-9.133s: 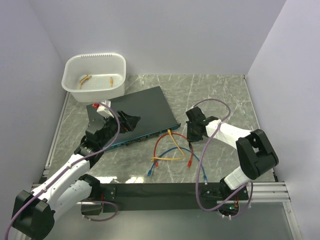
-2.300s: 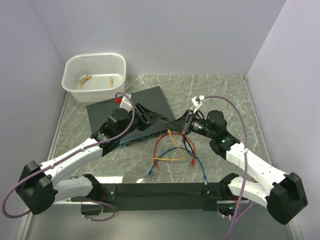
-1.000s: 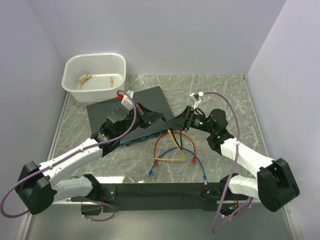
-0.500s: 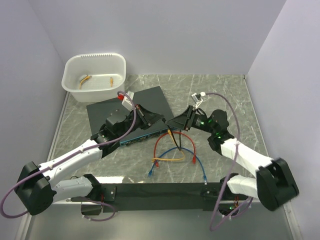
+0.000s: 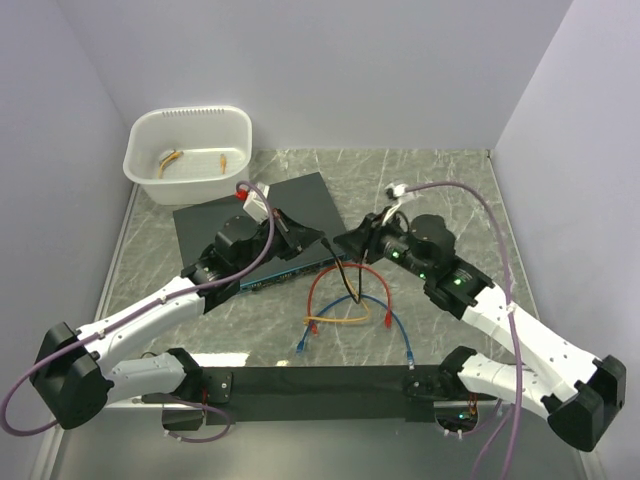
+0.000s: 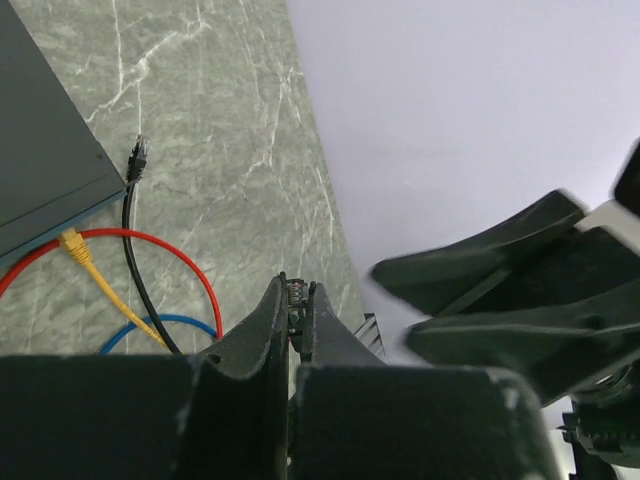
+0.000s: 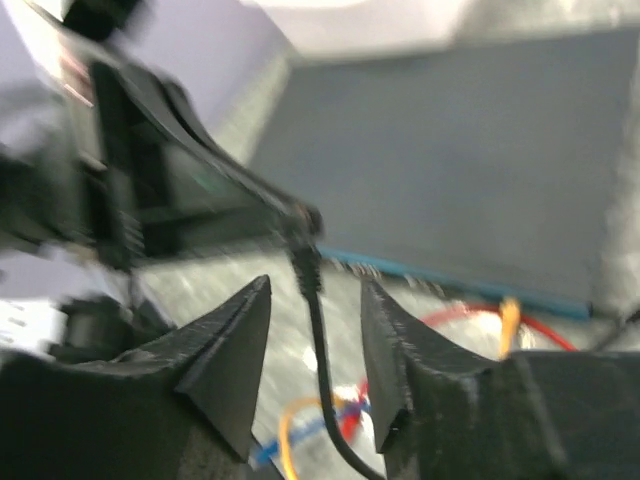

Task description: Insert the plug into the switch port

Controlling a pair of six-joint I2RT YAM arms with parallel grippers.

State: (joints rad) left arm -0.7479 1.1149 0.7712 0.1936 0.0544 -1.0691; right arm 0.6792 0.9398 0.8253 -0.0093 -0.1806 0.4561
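Right arm has swung out: its elbow now reaches much farther to the right than half a second ago. The right hand (image 5: 340, 241) has stayed by the near right corner of the switch (image 5: 260, 215). The left arm has hardly moved.

The right hand is open. Its two fingers stand apart, and the black plug (image 6: 137, 156) shows in the gap just past the tips. That view is blurry, but the fingers do not pinch the plug.

The black plug sits just beside the near right corner of the switch, with its tip pointing away. It is not in a port. Its black cable runs back toward the near side, over the red cable (image 5: 311, 293).

The ports are in a row on the blue face (image 5: 290, 273), the thin near side of the switch. They are too small and blurry to tell one from the next. A yellow plug (image 6: 72, 243) is right at that face, left of the black plug.

The left hand (image 6: 296, 290) is closed, with its fingers pressed together and one end of the black cable held. It is over the top of the switch, near the right end.

A blue cable (image 5: 400, 335) lies on the tabletop (image 5: 440, 190) near the red one. A white tub (image 5: 188, 111) stands at the far left.
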